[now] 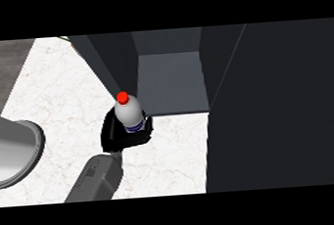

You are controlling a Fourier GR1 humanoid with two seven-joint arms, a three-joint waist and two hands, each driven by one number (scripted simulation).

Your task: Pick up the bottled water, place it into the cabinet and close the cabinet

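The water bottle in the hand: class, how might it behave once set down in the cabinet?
The water bottle is tall and narrow, so probably tippy. Its smooth round body could roll if toppled. The left hand curls round its base.

White marbled counter, dark open cabinet standing on it

One view only, from head height, looking steeply down onto the counter. Near enough that a single forearm fills much of the lower middle, entering from the bottom edge. Faces forward into an open cabinet at top centre, its dark door taking up the whole right side. Cuts off a grey round object at the left edge. No second view to share anything with.
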